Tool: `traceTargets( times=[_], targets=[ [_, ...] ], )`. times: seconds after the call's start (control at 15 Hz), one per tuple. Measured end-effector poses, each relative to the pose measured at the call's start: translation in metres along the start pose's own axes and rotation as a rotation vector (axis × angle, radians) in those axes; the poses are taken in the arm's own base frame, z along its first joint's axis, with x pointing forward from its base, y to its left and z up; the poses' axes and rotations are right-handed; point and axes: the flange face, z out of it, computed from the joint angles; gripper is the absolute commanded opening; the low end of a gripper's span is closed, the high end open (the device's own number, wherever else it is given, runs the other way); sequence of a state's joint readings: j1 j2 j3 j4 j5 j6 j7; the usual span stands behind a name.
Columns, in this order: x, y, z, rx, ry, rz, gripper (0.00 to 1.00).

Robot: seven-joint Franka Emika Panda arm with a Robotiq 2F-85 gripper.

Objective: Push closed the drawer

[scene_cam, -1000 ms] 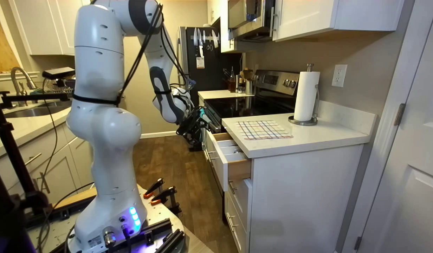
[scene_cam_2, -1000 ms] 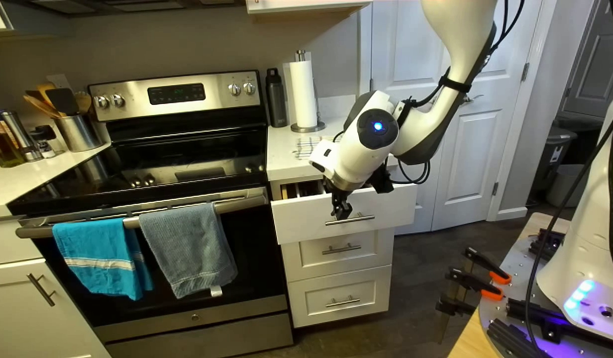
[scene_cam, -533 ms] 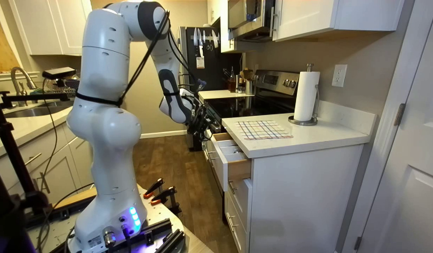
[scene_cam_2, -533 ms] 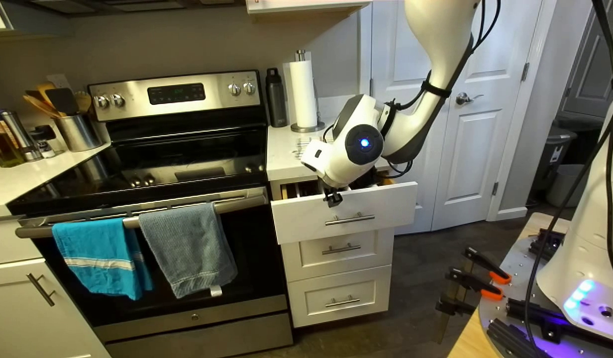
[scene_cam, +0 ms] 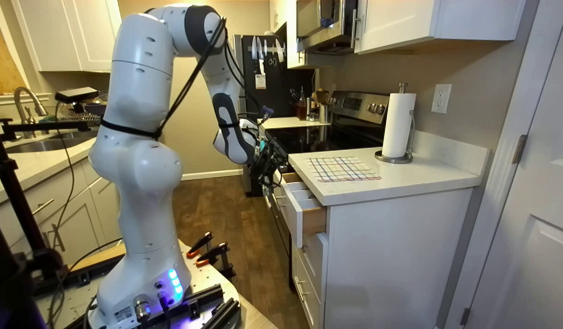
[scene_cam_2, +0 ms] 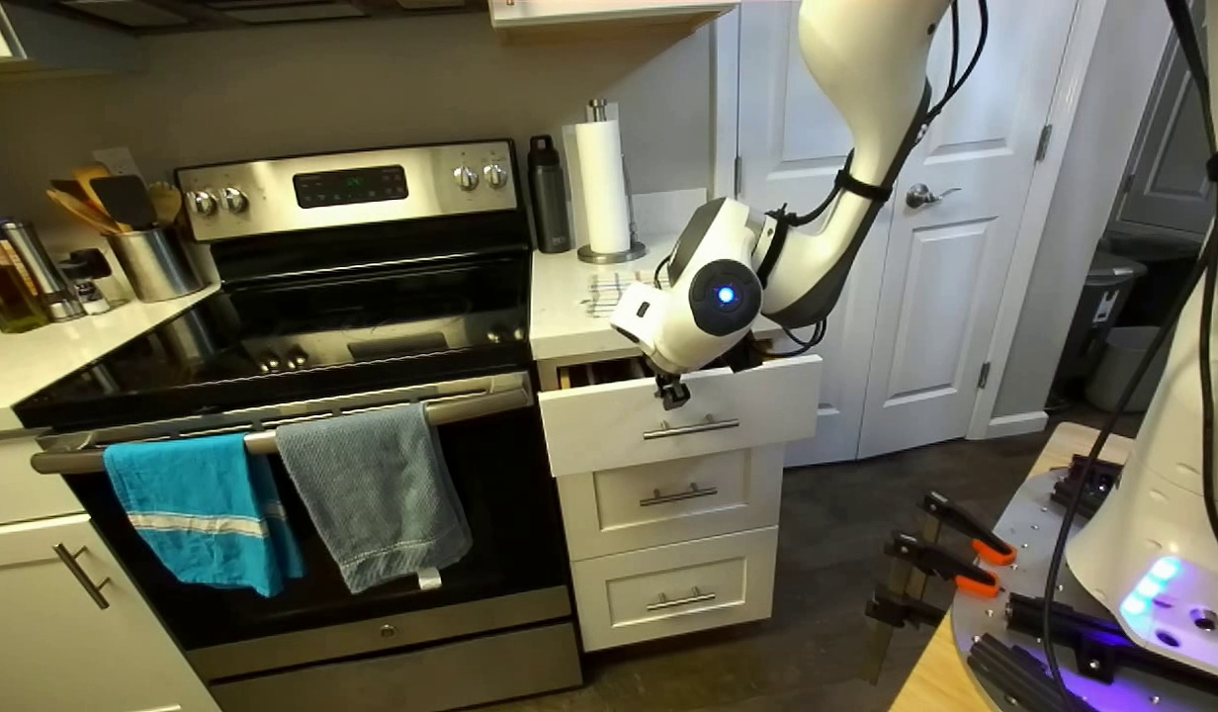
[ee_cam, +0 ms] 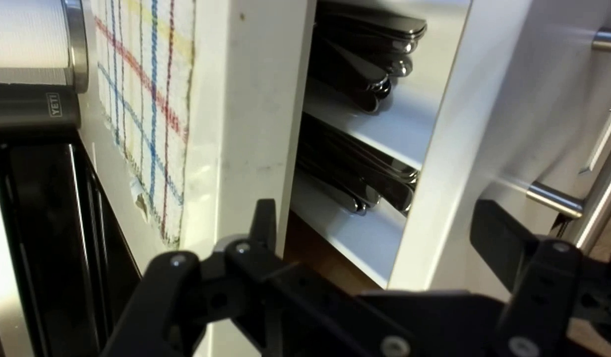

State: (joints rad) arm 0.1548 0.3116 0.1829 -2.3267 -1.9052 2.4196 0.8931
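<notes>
The white top drawer (scene_cam: 298,224) is partly open in both exterior views (scene_cam_2: 599,435). Its front panel's top edge also shows in the wrist view (ee_cam: 457,148), with dark-handled cutlery (ee_cam: 380,82) in a white organizer behind it. The drawer has a metal bar handle (scene_cam_2: 690,427). My gripper (ee_cam: 380,228) is open wide and empty, straddling the drawer front: one finger is on the outer face side, the other on the counter-edge side. In an exterior view one black fingertip (scene_cam_2: 674,394) shows in front of the panel, above the handle. The other finger is hidden there.
The countertop (scene_cam: 354,187) overhangs the drawer and bears a checkered cloth (scene_cam: 343,169) and a paper towel roll (scene_cam: 399,123). The stove (scene_cam_2: 372,346) with two towels on its handle stands beside the drawer. Two closed drawers (scene_cam_2: 678,494) lie below.
My arm has moved toward the counter, and the gripper has moved at the same height to the drawer front's upper edge. In the last half second the drawer has slid slightly inward.
</notes>
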Motion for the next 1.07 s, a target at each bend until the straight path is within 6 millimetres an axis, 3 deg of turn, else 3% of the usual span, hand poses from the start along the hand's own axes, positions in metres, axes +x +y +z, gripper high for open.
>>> traceTargets(
  times=[0.53,1.07],
  targets=[
    [-0.016,0.011,0.029,-0.047,-0.049,0.022,1.00],
    [-0.015,0.014,0.037,-0.064,-0.062,0.023,1.00]
  ],
)
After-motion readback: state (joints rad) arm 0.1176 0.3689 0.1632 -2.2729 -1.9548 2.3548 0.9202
